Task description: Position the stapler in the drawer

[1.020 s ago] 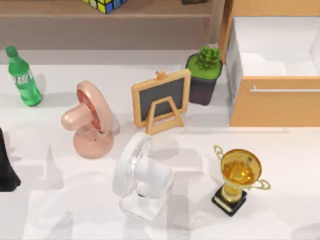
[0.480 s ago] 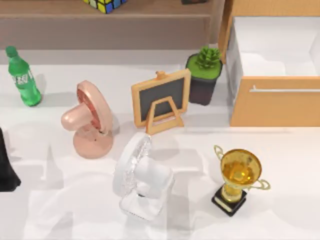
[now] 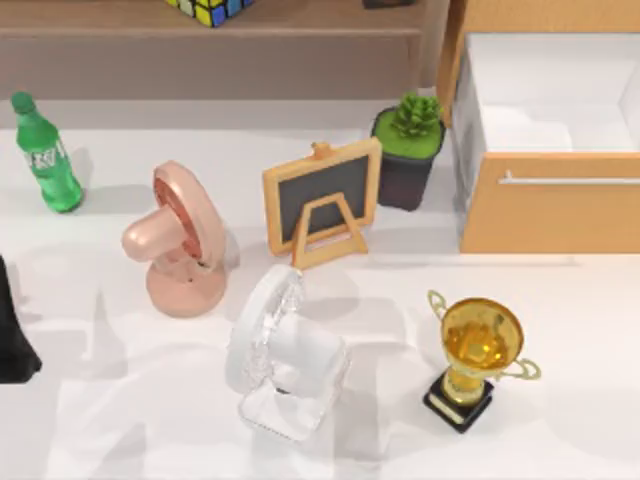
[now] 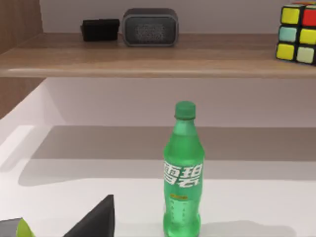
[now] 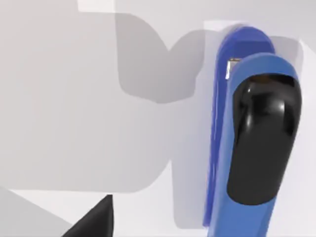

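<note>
The blue-and-black stapler [image 5: 256, 148] lies on a white surface just beside the right gripper's dark fingertip [image 5: 94, 222], finger spread impossible to tell, while the tan drawer [image 3: 550, 205] stands open at the table's right.

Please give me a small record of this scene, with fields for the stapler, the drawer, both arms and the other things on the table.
stapler: blue and black, on white surface, right wrist view
drawer: open, white inside, table's right
left arm: table's left edge
right pincer: one dark fingertip near stapler
other things: green bottle, pink fan, white fan, chalkboard, potted plant, trophy
</note>
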Robot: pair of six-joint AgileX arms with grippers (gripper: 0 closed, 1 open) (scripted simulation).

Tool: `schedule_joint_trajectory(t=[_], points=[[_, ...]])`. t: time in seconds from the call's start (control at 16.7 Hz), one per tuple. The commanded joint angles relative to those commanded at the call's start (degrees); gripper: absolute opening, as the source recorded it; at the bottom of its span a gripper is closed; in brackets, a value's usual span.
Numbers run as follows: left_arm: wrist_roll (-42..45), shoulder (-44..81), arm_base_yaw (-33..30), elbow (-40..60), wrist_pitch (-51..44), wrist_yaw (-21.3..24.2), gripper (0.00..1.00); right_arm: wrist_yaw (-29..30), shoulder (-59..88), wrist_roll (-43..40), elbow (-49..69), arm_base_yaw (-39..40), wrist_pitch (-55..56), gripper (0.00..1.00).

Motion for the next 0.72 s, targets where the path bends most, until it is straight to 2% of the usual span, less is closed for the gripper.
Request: schedule_joint_trajectory(t=[0.42, 0.72], points=[[0.00, 0.00, 0.00, 0.00, 0.00, 0.00, 1.00, 0.07, 5.44, 0.09, -5.68, -0.13, 11.20, 1.00], [0.00, 0.00, 0.00, 0.00, 0.00, 0.00, 1.00, 0.08, 5.97, 0.07, -6.20, -0.15, 12.07, 1.00]])
